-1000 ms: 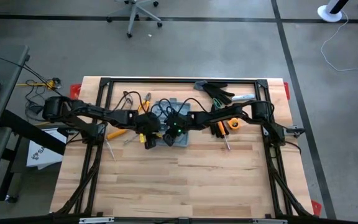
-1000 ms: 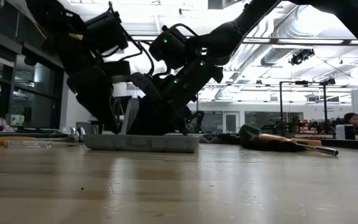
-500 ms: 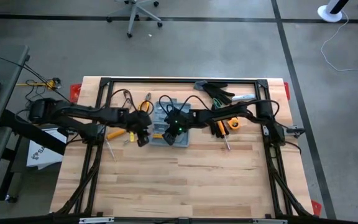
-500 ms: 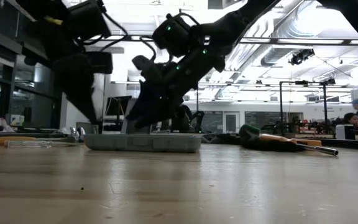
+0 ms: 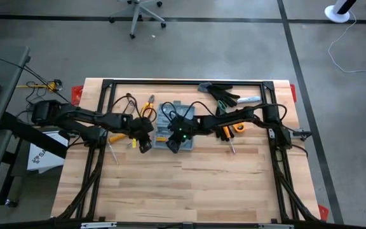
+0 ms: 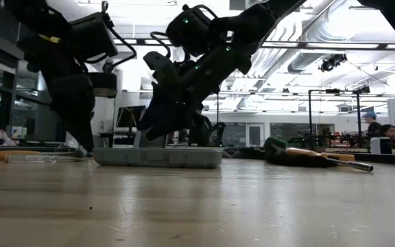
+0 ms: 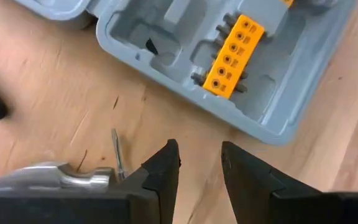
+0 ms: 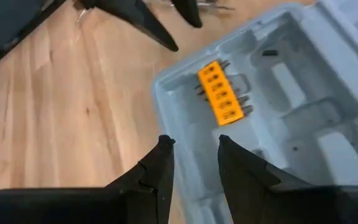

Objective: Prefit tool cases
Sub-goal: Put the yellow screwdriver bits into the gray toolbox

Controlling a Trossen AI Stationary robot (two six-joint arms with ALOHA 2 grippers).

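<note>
Since a second ago your left gripper [image 7: 197, 165] has backed off the tool case [image 5: 173, 124] to bare wood beside it, jaws slightly apart and empty. The case lies open mid-table with a yellow bit holder [image 7: 232, 57] seated. Your right gripper [image 8: 193, 163] hovers over it, jaws parted, holding nothing, likely minding the fit.

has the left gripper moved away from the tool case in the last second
Yes. In the high view the left gripper has pulled back off the grey tool case toward the table's left side and now sits over bare wood beside the case's edge.
</note>
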